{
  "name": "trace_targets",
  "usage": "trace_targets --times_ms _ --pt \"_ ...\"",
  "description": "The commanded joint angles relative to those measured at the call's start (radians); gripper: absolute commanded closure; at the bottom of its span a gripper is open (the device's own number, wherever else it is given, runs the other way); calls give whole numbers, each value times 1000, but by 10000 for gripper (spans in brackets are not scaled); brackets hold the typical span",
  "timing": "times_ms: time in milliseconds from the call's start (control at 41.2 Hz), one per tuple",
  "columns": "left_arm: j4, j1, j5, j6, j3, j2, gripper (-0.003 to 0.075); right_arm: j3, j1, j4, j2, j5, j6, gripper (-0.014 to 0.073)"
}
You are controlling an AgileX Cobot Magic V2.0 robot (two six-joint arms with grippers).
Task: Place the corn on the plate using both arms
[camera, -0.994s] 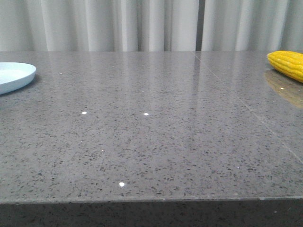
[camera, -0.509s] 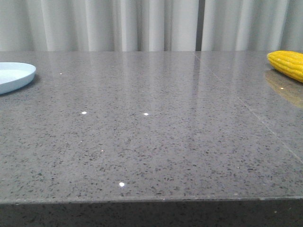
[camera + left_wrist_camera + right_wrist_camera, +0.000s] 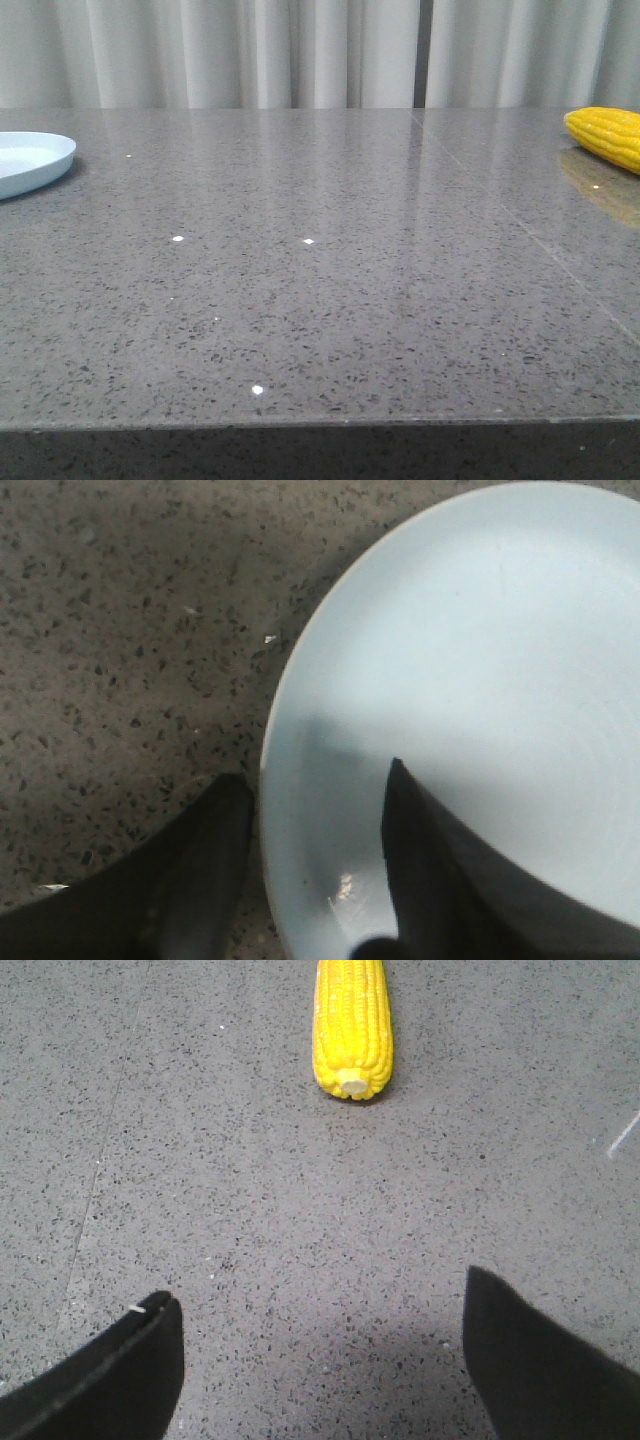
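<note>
The corn, a bright yellow cob, lies at the table's far right edge, partly cut off in the front view. In the right wrist view the corn points its pale stub end toward my right gripper, which stands open well short of it, with bare table between its fingers. The pale blue plate sits at the far left. My left gripper is open and straddles the rim of the plate, one finger over the table and one over the plate's inside. Neither gripper shows in the front view.
The grey speckled stone table runs between plate and corn, with a seam on the right side. White curtains hang behind the far edge. The near edge crosses the bottom of the front view.
</note>
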Motion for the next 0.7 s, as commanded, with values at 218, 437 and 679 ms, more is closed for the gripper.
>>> trace_targets --times_ms 218,437,679 --pt "-32 -2 -19 0 -31 -31 479 -33 -4 -10 5 -61 -11 -1" --pt "-14 -2 13 0 -31 -31 662 -33 -4 -10 5 -61 -11 -1" --pt "-50 -2 24 0 -31 -41 741 -33 -4 -10 5 -61 -11 -1"
